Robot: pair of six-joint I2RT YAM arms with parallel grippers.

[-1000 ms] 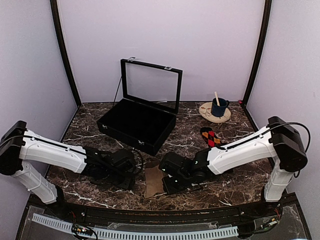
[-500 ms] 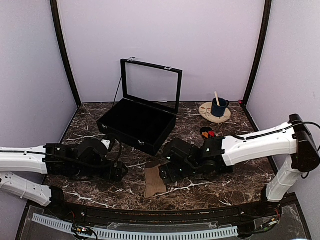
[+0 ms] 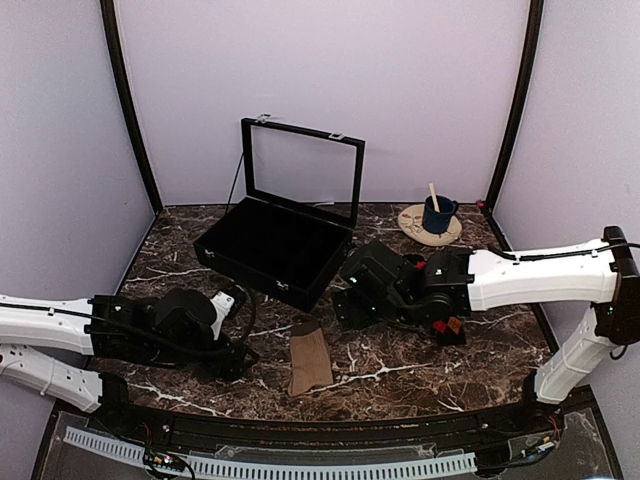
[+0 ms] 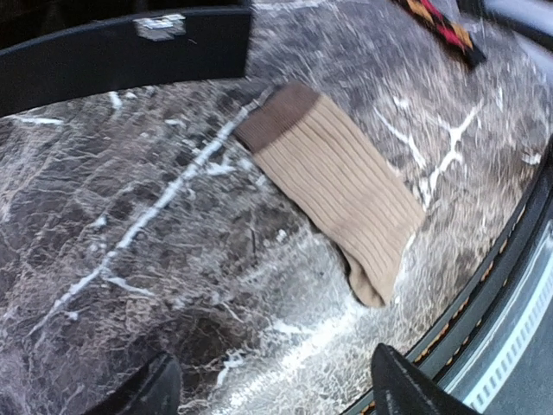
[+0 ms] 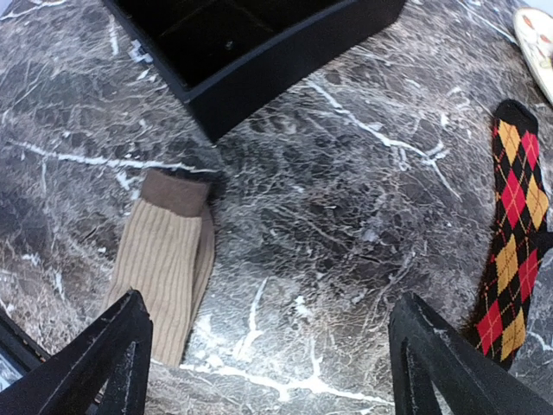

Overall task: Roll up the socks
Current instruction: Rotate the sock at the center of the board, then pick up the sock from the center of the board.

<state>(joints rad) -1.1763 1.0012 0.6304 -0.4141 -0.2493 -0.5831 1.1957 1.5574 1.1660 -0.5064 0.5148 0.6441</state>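
Two socks lie apart on the marble table. One shows its tan-brown ribbed side [image 3: 308, 358] [image 4: 341, 186] [image 5: 168, 259] and lies flat near the front edge. The black sock with red-orange argyle diamonds [image 5: 514, 233] [image 4: 441, 22] lies to the right, and in the top view the right arm mostly covers that argyle sock [image 3: 447, 326]. My left gripper [image 3: 235, 355] [image 4: 276, 393] is open just left of the tan sock, holding nothing. My right gripper [image 3: 348, 298] [image 5: 281, 363] is open above the table between the two socks, also holding nothing.
An open black box [image 3: 275, 245] [image 5: 259, 43] with a raised glass lid stands behind the tan sock. A blue cup [image 3: 437, 214] with a stick sits on a round plate [image 3: 415, 228] at the back right. The table's front rail [image 4: 484, 285] runs close to the tan sock's toe.
Both grippers opened and drew away from the tan sock, which now lies flat and free. The left arm pulled back to the left; the right arm moved back and right, over the argyle sock.
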